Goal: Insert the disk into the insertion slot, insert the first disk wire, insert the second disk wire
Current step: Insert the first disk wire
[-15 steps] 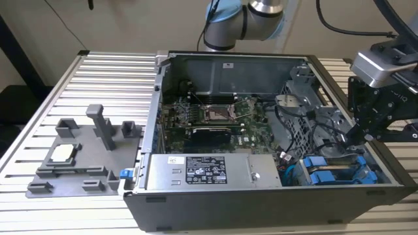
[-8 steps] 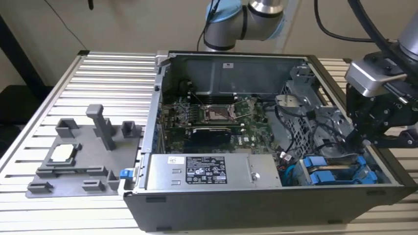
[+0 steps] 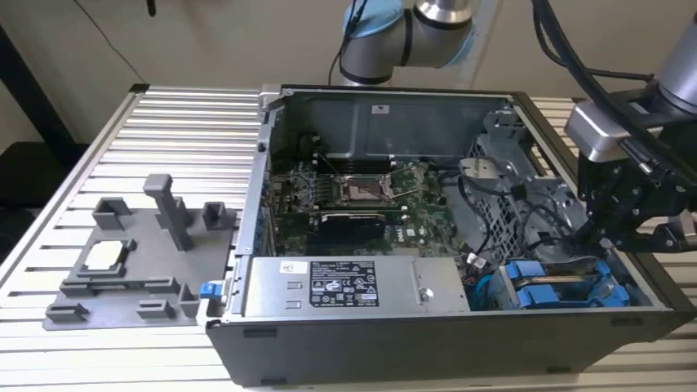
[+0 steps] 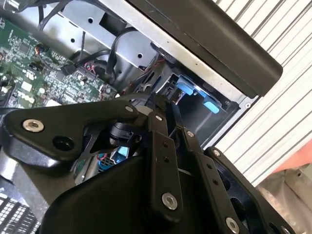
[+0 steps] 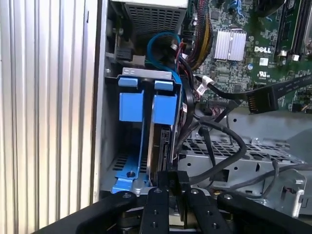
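The disk [image 5: 160, 146] stands on edge in its blue carrier [image 5: 164, 107], pushed into the insertion slot [image 5: 146, 74] of the dark drive cage, beside another blue-ended carrier [image 5: 130, 105]. In the exterior view the disk [image 3: 561, 280] lies in the case's near corner on the exterior view's right, with my gripper [image 3: 612, 238] reaching down into the case just behind it. In both wrist views my gripper [image 5: 173, 187] [image 4: 161, 109] is at the disk's rear edge. Its fingers [image 5: 156, 207] are close together around a small black wire connector [image 5: 176, 179].
Loose black cables [image 5: 219, 146] and a blue cable [image 5: 157, 41] curl beside the cage. The motherboard [image 3: 360, 192] and power supply [image 3: 343, 286] occupy the rest of the case. The case wall [image 3: 436, 343] stands close by. A grey fixture [image 3: 142, 261] sits on the slatted table at the exterior view's left.
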Robot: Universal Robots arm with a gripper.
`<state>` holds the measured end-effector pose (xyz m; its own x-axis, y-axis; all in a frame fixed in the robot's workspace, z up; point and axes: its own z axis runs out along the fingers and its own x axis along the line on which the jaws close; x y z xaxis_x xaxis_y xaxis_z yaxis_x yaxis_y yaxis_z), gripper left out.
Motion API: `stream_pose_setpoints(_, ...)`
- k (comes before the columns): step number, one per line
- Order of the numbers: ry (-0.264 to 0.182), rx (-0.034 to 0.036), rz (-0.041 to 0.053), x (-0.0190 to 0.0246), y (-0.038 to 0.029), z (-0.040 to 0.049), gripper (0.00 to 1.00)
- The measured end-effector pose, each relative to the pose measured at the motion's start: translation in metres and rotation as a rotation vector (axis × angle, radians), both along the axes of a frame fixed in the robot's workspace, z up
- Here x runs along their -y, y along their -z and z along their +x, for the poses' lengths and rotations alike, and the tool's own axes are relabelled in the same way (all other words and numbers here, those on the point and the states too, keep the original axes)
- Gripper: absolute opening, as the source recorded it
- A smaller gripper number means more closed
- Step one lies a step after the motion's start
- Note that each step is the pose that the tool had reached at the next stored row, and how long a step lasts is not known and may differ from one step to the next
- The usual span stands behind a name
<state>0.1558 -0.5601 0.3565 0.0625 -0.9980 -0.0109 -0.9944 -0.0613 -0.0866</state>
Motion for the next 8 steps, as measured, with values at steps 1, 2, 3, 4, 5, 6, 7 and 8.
stream_pose_setpoints(1,0.003,0.0,0.0001,0.0,0.0005,0.0,0.19)
stream_pose_setpoints(2,0.005,0.0,0.0001,0.0,0.001,0.0,0.19)
stream_pose_setpoints(3,0.006,0.0,0.0002,0.0,0.0017,0.0,0.19)
stream_pose_setpoints(4,0.007,0.0,0.0003,0.0001,0.0026,0.0,0.19)
stream_pose_setpoints(5,0.007,0.0,0.0002,0.0001,0.0034,0.0,0.19)
stream_pose_setpoints(6,0.007,0.0001,0.0001,0.0002,0.0044,0.0,0.19)
stream_pose_setpoints(7,0.007,0.0,0.0002,0.0004,0.0053,0.0,0.19)
stream_pose_setpoints(8,0.008,0.0,0.0,0.0008,0.0061,0.0,0.19)
